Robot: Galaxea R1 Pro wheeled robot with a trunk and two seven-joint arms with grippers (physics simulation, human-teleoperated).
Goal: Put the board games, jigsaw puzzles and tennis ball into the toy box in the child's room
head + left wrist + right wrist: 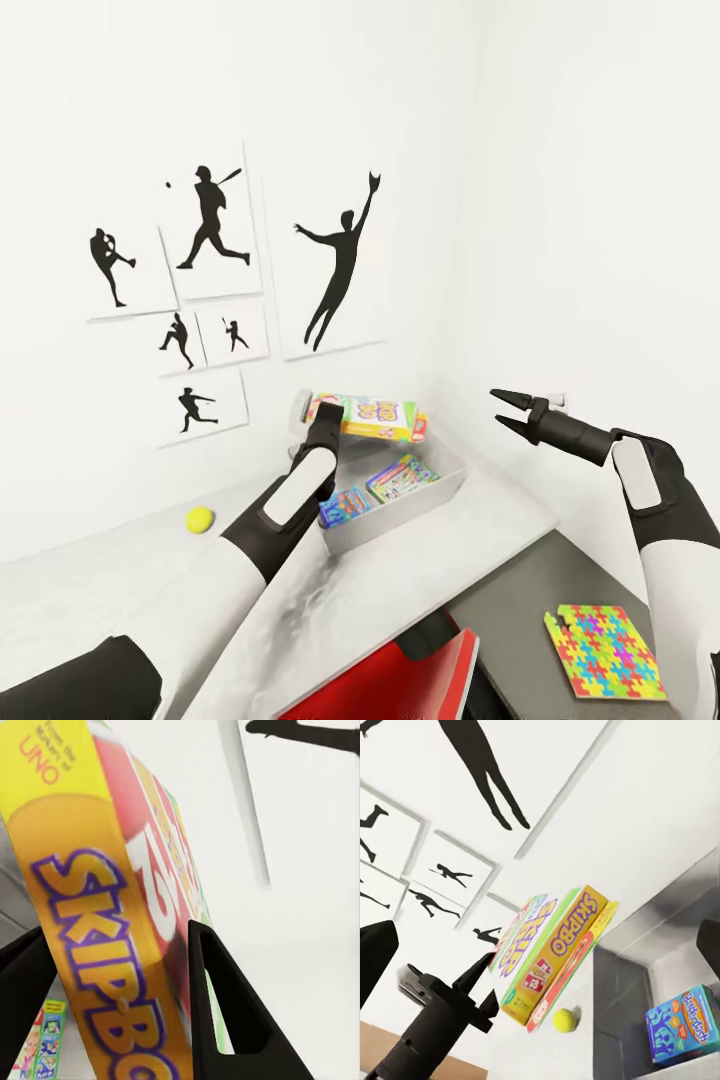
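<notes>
The light grey tabletop (120, 590) runs into the room's corner, with the white wall of sports pictures (215, 225) behind it and a second wall at 3 o'clock; a lower dark section at 5 o'clock carries a jigsaw puzzle (603, 652) near its front edge. The toy box (432, 500) sits in the corner at about 12 o'clock on the tabletop, with open grey surface in front of it. Inside it lie a blue board game (347, 506) and another colourful one (402, 477). The left arm reaches forward and up, its end effector (322, 412) clamped on the yellow Skip-Bo board game (375, 415), held tilted in the air above the box's rear rim; the wrist view shows a black finger (217, 1005) on either side of the game box. The right end effector (507, 412) hovers at 2 o'clock, fingers spread and holding nothing. The tennis ball (199, 519) rests on the tabletop at 10 o'clock, well apart from the toy box.
</notes>
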